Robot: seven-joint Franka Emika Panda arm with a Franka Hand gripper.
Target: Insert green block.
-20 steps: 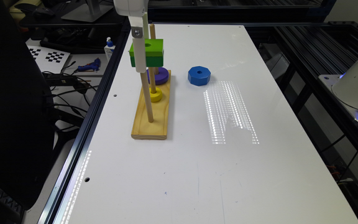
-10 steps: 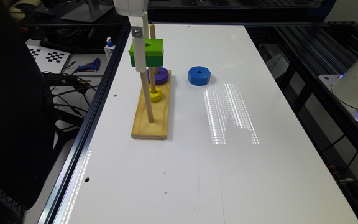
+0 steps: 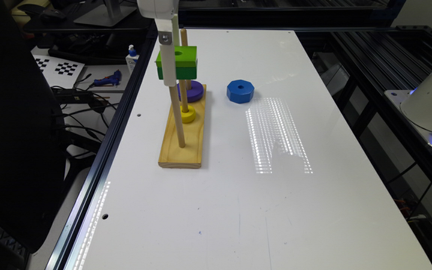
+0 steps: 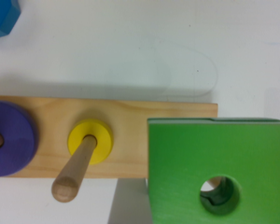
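Green is what the end effector [image 3: 169, 71] is carrying: it is grasping the green block [image 3: 176, 62], holding it aloft in the upper left of the exterior frame, well above the wooden base [image 3: 184, 131] that lies on the white tabletop [image 3: 276, 210]. Three pegs are standing on that base. The purple ring [image 3: 191, 91] is sitting on the farthest peg, the yellow ring [image 3: 188, 113] on the middle one, and the bare peg [image 3: 178, 120] at the near end is carrying nothing. The blue block [image 3: 240, 90] is lying apart on the tabletop, toward the exterior view's right of the base. In the wrist view the block [image 4: 214, 168] is covering the end of the base [image 4: 130, 116], and its round hole [image 4: 219, 193] is showing a sliver of pale wood beside dark shadow, probably the tip of the bare peg sitting off-centre in the opening. So the step in hand looks like alignment above that peg, with threading not yet done. Next, the move is calling for a small sideways correction until the peg tip is centring in the hole, then a straight, level descent; a tilted block would likely be catching on the tip.
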